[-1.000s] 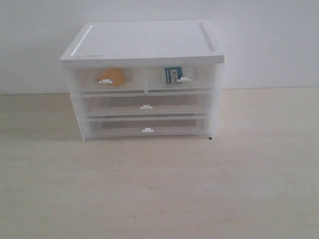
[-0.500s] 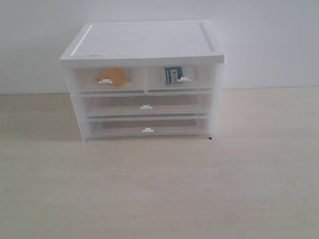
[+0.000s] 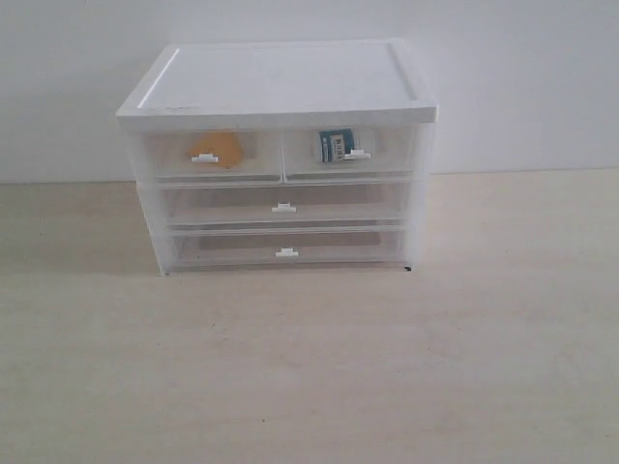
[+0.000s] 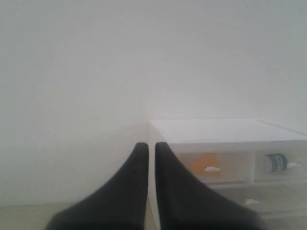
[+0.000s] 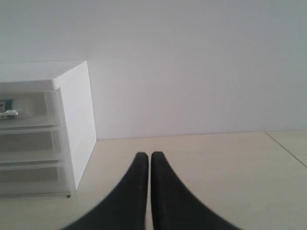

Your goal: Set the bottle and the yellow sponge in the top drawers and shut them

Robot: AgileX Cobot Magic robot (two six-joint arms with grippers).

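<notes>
The white-topped cabinet (image 3: pixel 280 82) stands at the back of the table with both top drawers pushed in. The yellow sponge (image 3: pixel 217 148) lies inside the left top drawer (image 3: pixel 211 157) and shows through its translucent front. The bottle (image 3: pixel 336 146) lies inside the right top drawer (image 3: pixel 350 153). Neither arm shows in the exterior view. My left gripper (image 4: pixel 151 146) is shut on nothing, well back from the cabinet, with the sponge (image 4: pixel 205 165) and bottle (image 4: pixel 276 163) seen beyond it. My right gripper (image 5: pixel 147 155) is shut and empty, off the cabinet's right side (image 5: pixel 76 120).
Two full-width drawers (image 3: pixel 283 208) sit shut below the top pair. A pale wooden table (image 3: pixel 309 367) spreads in front of the cabinet and a plain white wall (image 3: pixel 522 77) stands behind it.
</notes>
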